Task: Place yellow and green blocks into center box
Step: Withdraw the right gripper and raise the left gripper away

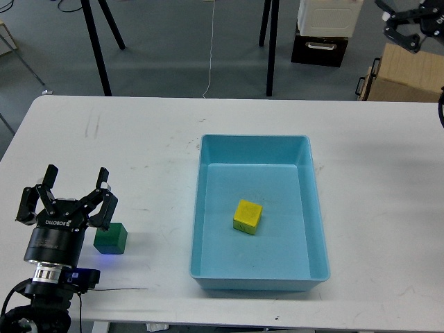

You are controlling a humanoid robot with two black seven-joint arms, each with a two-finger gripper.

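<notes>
Progress: yellow block (248, 216) lies in center box (313, 208); green block (111, 238) remains on table (139, 146) beside wide-open, empty left end effector (76, 184). Right end effector (402, 28): wide open.

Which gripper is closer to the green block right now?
Left. The left gripper is open right beside the green block, just above-left of it; the right gripper is raised far off at the upper right.

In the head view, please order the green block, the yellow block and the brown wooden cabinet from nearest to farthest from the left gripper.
From the left gripper:
1. Green block, on the table just beside it, lower right.
2. Yellow block, inside the blue tray, to the right.
3. Brown wooden cabinet, beyond the table's far right edge.
</notes>
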